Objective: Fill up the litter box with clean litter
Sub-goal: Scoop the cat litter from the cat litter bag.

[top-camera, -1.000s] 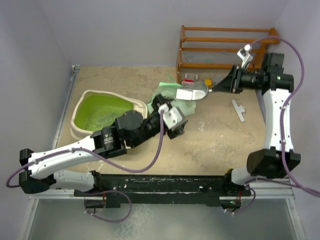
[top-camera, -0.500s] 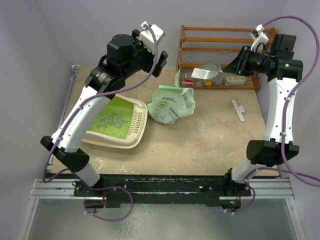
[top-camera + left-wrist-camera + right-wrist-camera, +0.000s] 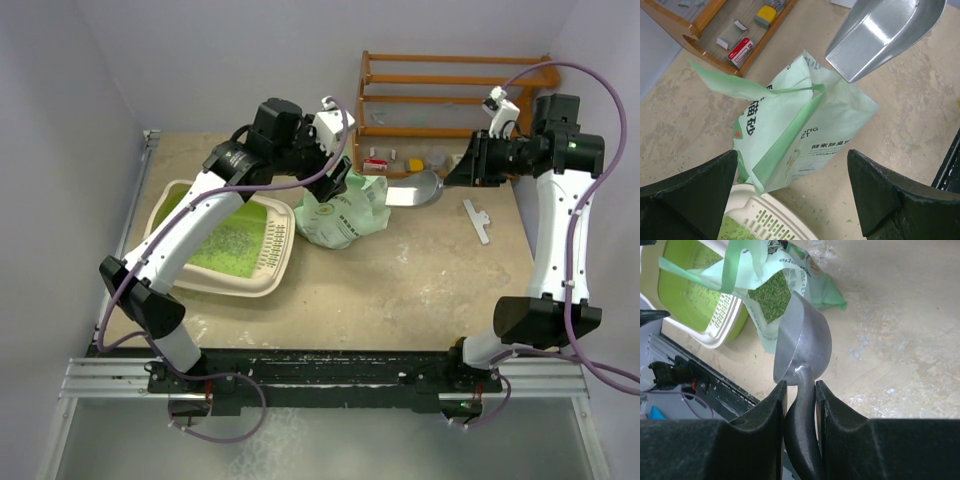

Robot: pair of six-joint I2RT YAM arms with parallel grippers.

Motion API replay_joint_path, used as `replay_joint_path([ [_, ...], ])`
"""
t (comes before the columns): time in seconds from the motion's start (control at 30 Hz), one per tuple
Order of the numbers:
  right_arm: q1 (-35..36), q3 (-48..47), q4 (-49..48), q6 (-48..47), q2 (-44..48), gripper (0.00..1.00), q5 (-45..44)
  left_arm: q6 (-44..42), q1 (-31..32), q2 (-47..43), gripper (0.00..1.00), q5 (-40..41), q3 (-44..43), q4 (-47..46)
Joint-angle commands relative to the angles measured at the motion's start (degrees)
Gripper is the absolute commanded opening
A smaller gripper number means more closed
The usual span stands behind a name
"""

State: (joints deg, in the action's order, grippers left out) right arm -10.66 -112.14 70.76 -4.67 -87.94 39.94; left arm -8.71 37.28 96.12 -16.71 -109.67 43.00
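Your right pincer (image 3: 800,390) grips the scoop (image 3: 805,340) by its handle, just beside the bag (image 3: 805,130). Your left pincer (image 3: 792,155) gapes empty above. The clean litter (image 3: 771,300) inside looks loose and likely to spill, so scoop it rather than pinch. The litter box (image 3: 215,283) sits centre-left on the table (image 3: 420,270).

You see the litter box (image 3: 232,287) on the bench's (image 3: 420,270) left side, with litter (image 3: 232,238) scattered over its green floor; the left gripper (image 3: 335,182) hangs above the green bag (image 3: 345,215); the right gripper (image 3: 462,172) holds the metal scoop (image 3: 412,191) at that bag's right edge.
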Motion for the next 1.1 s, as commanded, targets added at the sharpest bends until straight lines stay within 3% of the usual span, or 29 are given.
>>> replay_joint_path([
  [0.0, 0.1, 0.77, 2.35, -4.04, 2.21, 0.0, 1.02, -2.29, -0.07, 1.07, 0.87, 1.22, 0.49, -2.35],
  [0.2, 1.1, 0.54, 4.33, -7.11, 0.13, 0.0, 1.24, -3.7, -0.02, 3.67, 0.87, 3.96, 1.15, -6.23],
  [0.47, 8.8, 0.11, 0.35, -4.5, -2.45, 0.0, -2.5, -8.57, -0.05, 6.14, 0.84, 7.42, -0.5, -4.37],
  [0.57, 9.44, -0.06, -1.56, -3.06, -3.93, 0.0, -2.6, -9.32, -0.03, 5.72, 0.66, 6.36, -0.38, -3.64],
  [0.6, 9.7, -0.41, -2.05, -2.39, -4.45, 0.0, -2.84, -9.51, -0.04, 5.56, 0.53, 6.03, -0.44, -3.44],
  [0.67, 10.33, -1.49, -2.74, -1.59, -5.6, 0.0, -3.06, -10.07, -0.08, 5.14, 0.1, 5.23, -0.95, -2.76],
  [0.7, 10.81, -2.27, -2.63, -1.58, -6.72, 0.0, -3.17, -10.2, -0.05, 4.92, 0.04, 5.22, -1.25, -2.43],
  [1.07, 18.83, -6.66, -7.83, 0.89, -14.36, 0.0, -9.67, -10.47, -0.08, 1.04, 0.03, 1.17, -2.25, -1.81],
])
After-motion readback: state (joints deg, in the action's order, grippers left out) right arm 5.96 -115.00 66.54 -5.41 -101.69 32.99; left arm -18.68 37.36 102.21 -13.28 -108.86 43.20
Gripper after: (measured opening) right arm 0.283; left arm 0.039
